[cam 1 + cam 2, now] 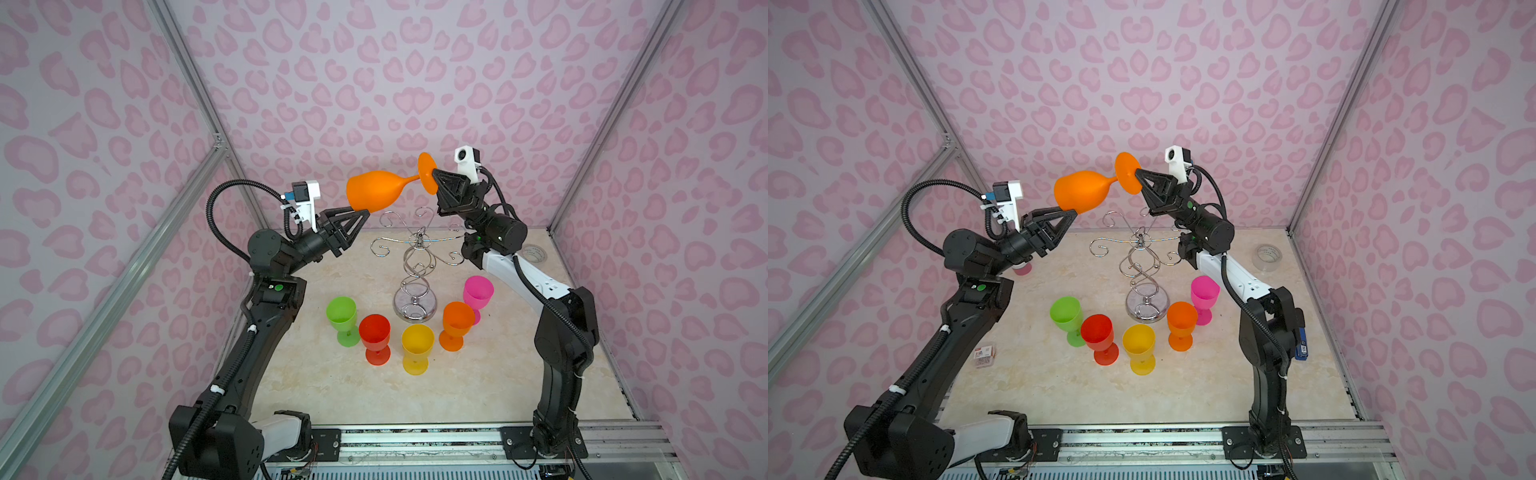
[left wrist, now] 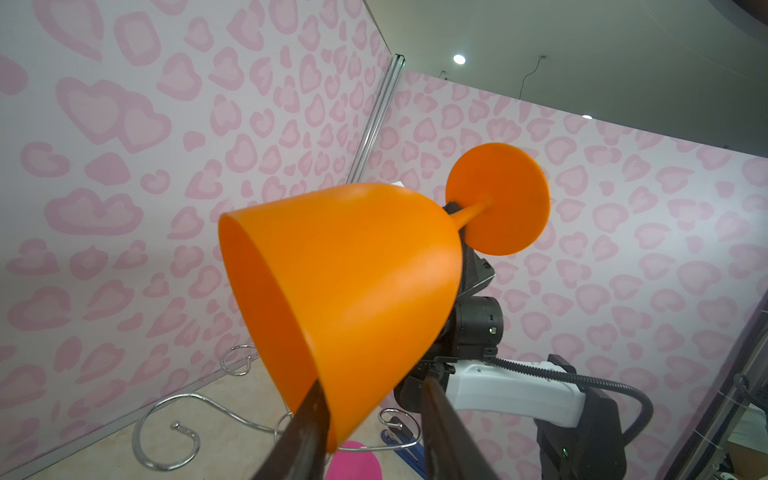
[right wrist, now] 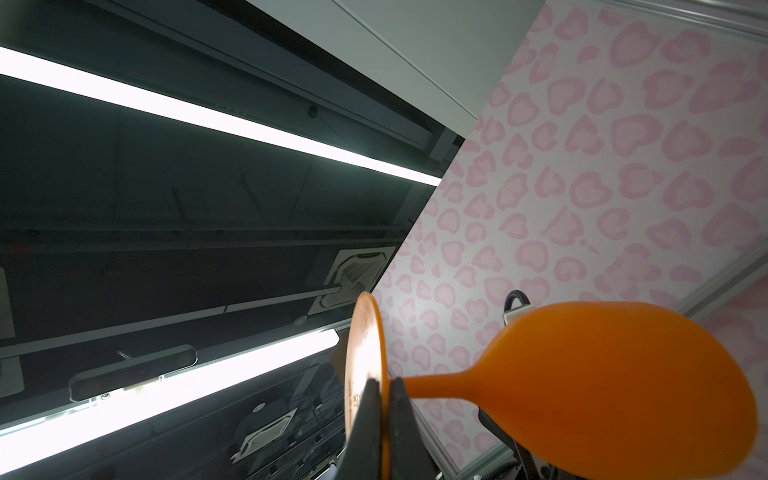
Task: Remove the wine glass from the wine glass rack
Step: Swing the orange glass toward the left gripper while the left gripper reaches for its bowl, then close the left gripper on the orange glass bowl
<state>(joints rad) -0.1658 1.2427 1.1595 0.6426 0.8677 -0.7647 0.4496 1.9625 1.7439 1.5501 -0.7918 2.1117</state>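
While the row of coloured goblets [image 1: 417,345] stands upright at the front of the table [image 1: 478,386], the wine glass rack [image 1: 417,266] rises just behind them with every curled hook bare.

Higher up and further back, the orange wine glass [image 1: 380,189] hangs in the air above those hooks, touching none of them. It lies on its side. Its long axis runs roughly level across the cell, with the open mouth of the bowl toward the left arm and the flat foot [image 2: 498,199] toward the right arm.

The right gripper [image 1: 436,176] comes up from below and pinches the foot edge-on, its jaws squeezed tight on the thin disc. The left gripper [image 1: 365,212] meets the other end at the lowest part of the rim. Its jaws are partly apart and straddle the bowl wall. In the left wrist view one finger [image 2: 307,428] sits against the rim, and the other [image 2: 440,424] stands a little clear of the outside of the bowl, so I would not call that a grip.

Both tools are at the glass, one at each end of its axis. To me, the coming move depends on the left jaws pinching that thin wall squarely before the foot is let go.
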